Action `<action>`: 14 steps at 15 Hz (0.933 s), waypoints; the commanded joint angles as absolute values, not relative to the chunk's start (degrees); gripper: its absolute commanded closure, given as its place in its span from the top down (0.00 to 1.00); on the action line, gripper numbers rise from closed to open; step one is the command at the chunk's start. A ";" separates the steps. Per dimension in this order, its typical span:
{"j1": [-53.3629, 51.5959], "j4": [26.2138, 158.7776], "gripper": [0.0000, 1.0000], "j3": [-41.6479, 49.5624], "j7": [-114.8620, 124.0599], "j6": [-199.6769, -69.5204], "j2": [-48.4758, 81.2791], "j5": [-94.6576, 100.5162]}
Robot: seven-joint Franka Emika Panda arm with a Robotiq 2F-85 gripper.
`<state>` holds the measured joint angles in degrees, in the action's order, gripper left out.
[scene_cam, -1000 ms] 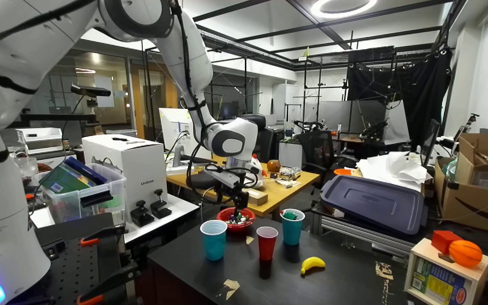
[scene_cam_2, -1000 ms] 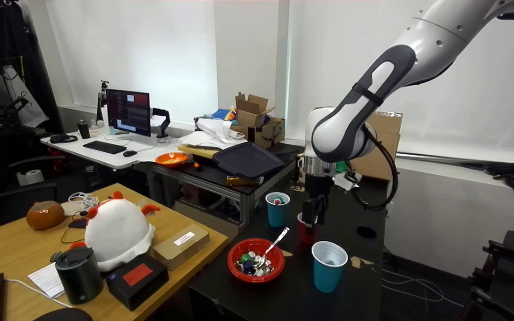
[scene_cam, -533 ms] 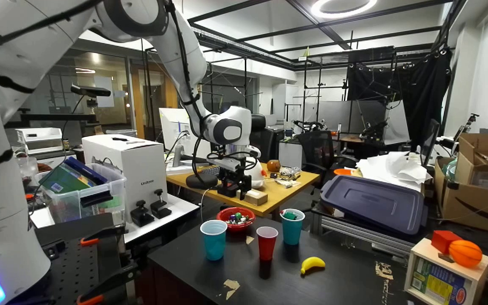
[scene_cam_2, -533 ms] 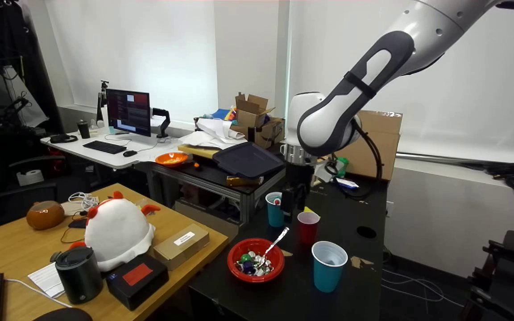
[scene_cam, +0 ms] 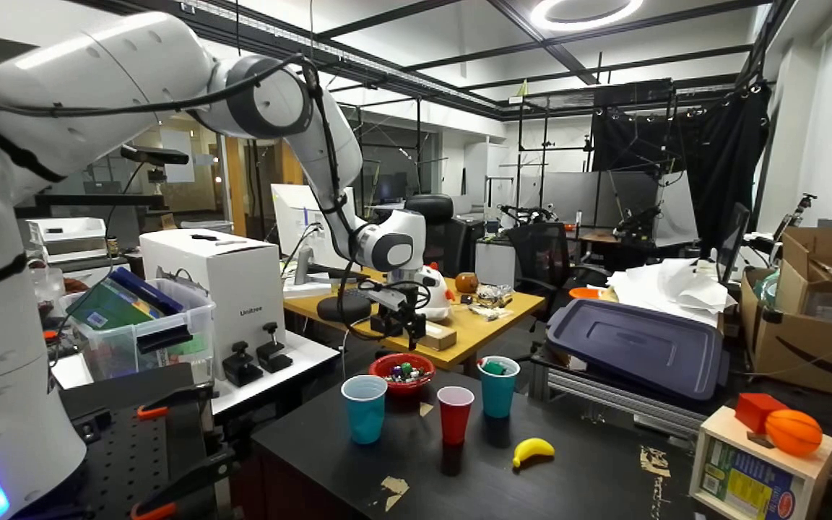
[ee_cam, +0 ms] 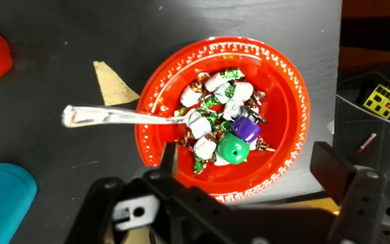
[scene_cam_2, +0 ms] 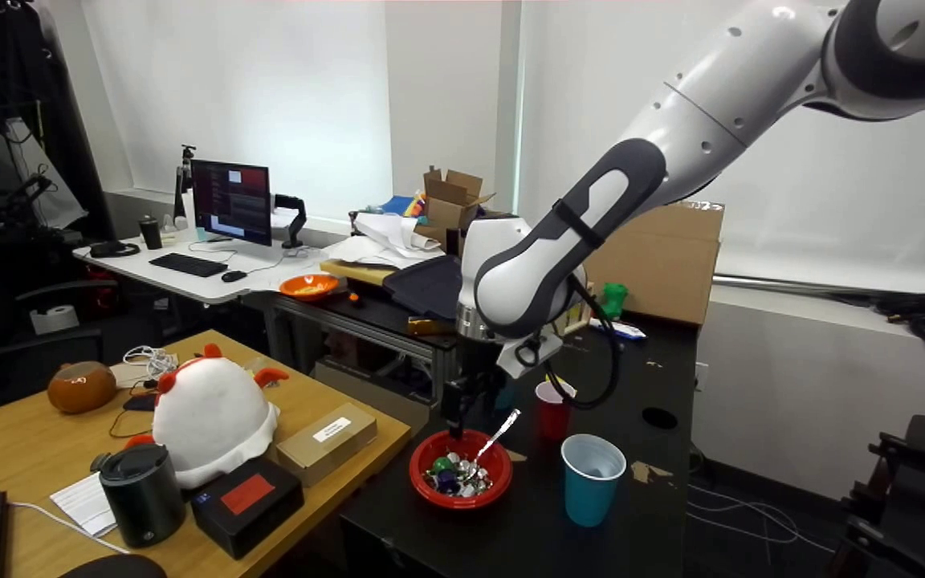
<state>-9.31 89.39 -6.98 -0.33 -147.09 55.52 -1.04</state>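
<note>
Pincer [ee_cam: 248, 156], spread and empty, hangs over a red bowl [ee_cam: 280, 112]; a skewed dip could snag the spoon [ee_cam: 124, 115] jutting left in the wrist view, spilling sweets [ee_cam: 232, 108].

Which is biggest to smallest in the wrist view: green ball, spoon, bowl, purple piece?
1. Bowl
2. Spoon, mostly handle showing
3. Green ball
4. Purple piece, only somewhat smaller than the ball

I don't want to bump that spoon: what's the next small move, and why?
Probably ease the jaws slightly down: they stand open above the red bowl, the green ball shows between them in the wrist view, and the silver spoon shows close beside one.
</note>
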 commanded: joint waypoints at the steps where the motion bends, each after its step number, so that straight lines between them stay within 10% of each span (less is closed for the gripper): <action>1: -12.50 78.57 1.00 -6.51 5.73 -146.04 63.38 -2.62; 14: -15.02 69.10 1.00 -3.32 27.76 -144.02 69.39 -10.32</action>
<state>-15.16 69.42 -3.96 25.01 -146.25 70.11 -8.44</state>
